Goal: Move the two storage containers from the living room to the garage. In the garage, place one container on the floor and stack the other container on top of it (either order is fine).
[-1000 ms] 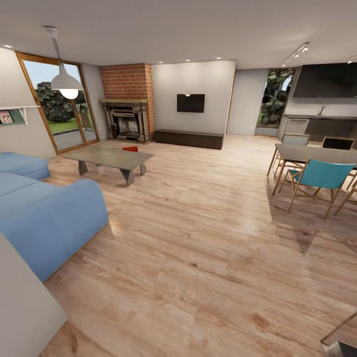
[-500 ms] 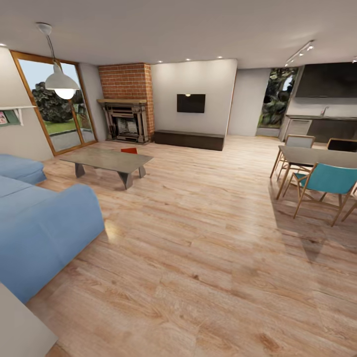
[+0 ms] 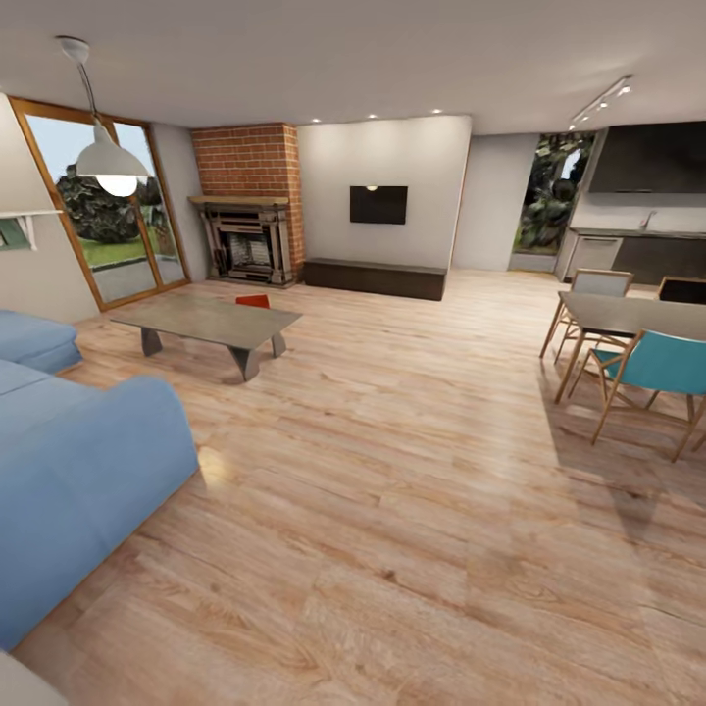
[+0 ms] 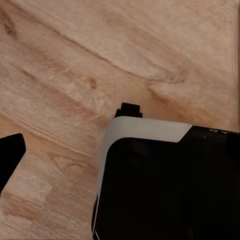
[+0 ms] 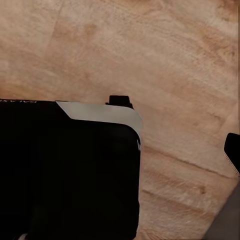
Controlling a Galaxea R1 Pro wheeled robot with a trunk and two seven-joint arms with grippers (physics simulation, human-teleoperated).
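Living room (image 3: 392, 441) scene, light wood plank floor everywhere. Only a bit of one storage container (image 3: 253, 301) can be made out, a small orange-red patch poking up just behind the far edge of the low grey coffee table (image 3: 206, 321), in front of the brick fireplace (image 3: 247, 211). That puts it well apart from both grippers, way across the planks. The wrist cams both look down at the wood floor, right next to the robot's black body with its pale rim (image 4: 150, 131). A dark sliver of the left gripper (image 4: 9, 160) cuts in at the frame edge, and honestly I cannot tell whether it's spread or closed. Same deal with the right gripper (image 5: 233, 149): just a dark corner at the edge, so its state is anyone's guess, and nothing red is near either one. Around the room, the blue sofa (image 3: 78, 471) sits on the left-arm side, with a white pendant lamp (image 3: 106, 162) hanging above it and the wood-framed glass doors (image 3: 98, 211) behind. The black TV (image 3: 378, 204) is on the far wall over a dark low bench (image 3: 373, 277). Over on the right-arm side is a dining table (image 3: 628, 314) with a teal chair (image 3: 652, 368).
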